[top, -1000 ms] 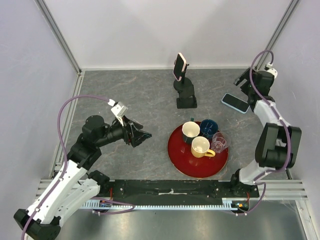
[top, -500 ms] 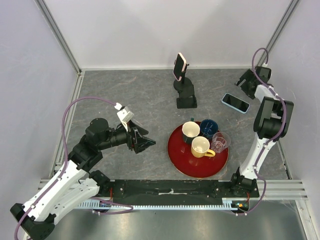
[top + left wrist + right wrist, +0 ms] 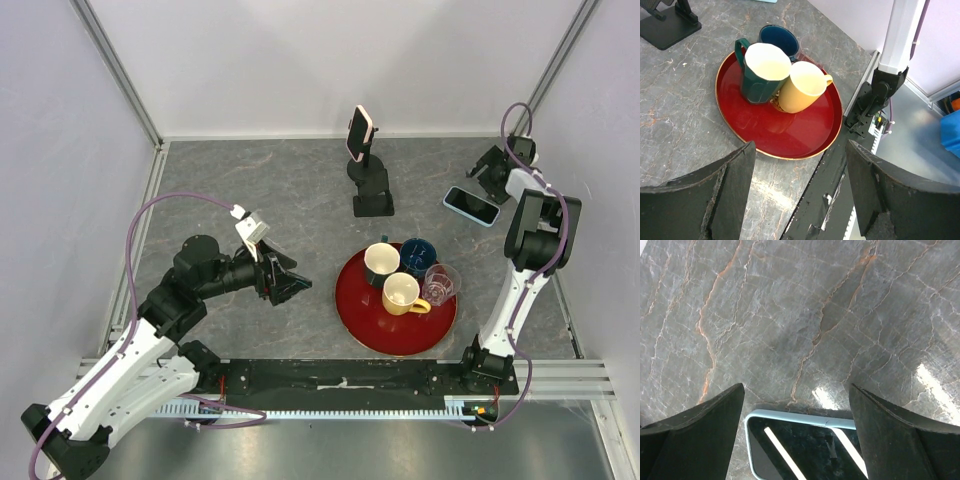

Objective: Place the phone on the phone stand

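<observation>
Phone [image 3: 805, 445] lying just under right hand [image 3: 796, 390], fingers [image 3: 690, 435] spread wide, nothing held, left hand [image 3: 800, 146] splayed too, empty

Lit bright and even from overhead in the top view, casting only soft, short shadows on the grey counter [image 3: 260, 190] beside the phone stand [image 3: 372, 192] and red tray [image 3: 370, 325]. Leans the frame posts [image 3: 115, 70] outward at the corners, a wide-lens bend. In the right wrist view, catches white glare patches on the polished stone and mirrors pale light bars in the screen of the phone [image 3: 805, 455]. Renders the right pincer [image 3: 796, 386] as dark, soft-edged wedges close to the lens. Holds focus at centre in the left wrist view, softening toward the far right edge.
</observation>
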`<control>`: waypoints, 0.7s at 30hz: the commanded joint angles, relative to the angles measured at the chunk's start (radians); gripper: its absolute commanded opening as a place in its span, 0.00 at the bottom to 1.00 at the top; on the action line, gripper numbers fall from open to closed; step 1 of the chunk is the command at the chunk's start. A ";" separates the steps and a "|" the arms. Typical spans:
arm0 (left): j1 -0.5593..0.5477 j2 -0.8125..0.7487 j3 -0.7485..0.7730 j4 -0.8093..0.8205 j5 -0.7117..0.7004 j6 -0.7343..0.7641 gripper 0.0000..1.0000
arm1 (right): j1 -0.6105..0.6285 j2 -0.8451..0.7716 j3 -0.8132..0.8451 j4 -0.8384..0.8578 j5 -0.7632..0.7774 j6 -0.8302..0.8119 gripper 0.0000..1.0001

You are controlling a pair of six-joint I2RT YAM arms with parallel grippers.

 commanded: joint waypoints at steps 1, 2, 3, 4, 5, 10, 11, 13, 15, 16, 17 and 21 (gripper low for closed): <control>0.005 -0.001 -0.007 -0.001 -0.020 0.045 0.79 | 0.010 -0.052 -0.074 -0.039 0.016 -0.029 0.92; 0.008 -0.001 -0.007 -0.001 -0.020 0.045 0.79 | 0.013 -0.069 -0.119 -0.038 0.016 -0.029 0.93; 0.009 -0.001 -0.009 -0.001 -0.020 0.044 0.79 | 0.013 -0.106 -0.143 -0.038 0.007 -0.030 0.93; 0.013 -0.002 -0.009 -0.001 -0.021 0.044 0.79 | 0.013 -0.126 -0.197 -0.038 0.008 -0.029 0.93; 0.014 -0.002 -0.009 0.001 -0.021 0.044 0.79 | 0.016 -0.151 -0.226 -0.032 0.005 -0.026 0.93; 0.020 0.005 -0.010 0.004 -0.012 0.044 0.79 | 0.019 -0.283 -0.367 -0.011 -0.029 -0.050 0.94; 0.022 0.004 -0.010 0.007 -0.008 0.041 0.79 | 0.022 -0.295 -0.377 -0.019 -0.029 -0.085 0.94; 0.025 0.005 -0.012 0.007 -0.003 0.041 0.79 | 0.027 -0.313 -0.375 -0.036 -0.032 -0.139 0.96; 0.031 0.008 -0.010 0.008 -0.001 0.039 0.79 | 0.050 -0.286 -0.340 -0.103 -0.003 -0.224 0.98; 0.032 0.008 -0.010 0.008 0.000 0.039 0.79 | 0.060 -0.272 -0.296 -0.131 0.008 -0.251 0.98; 0.034 0.008 -0.012 0.010 0.000 0.039 0.79 | 0.083 -0.258 -0.277 -0.162 0.008 -0.277 0.98; 0.039 0.018 -0.013 0.013 0.006 0.038 0.79 | 0.146 -0.166 -0.171 -0.258 0.106 -0.387 0.98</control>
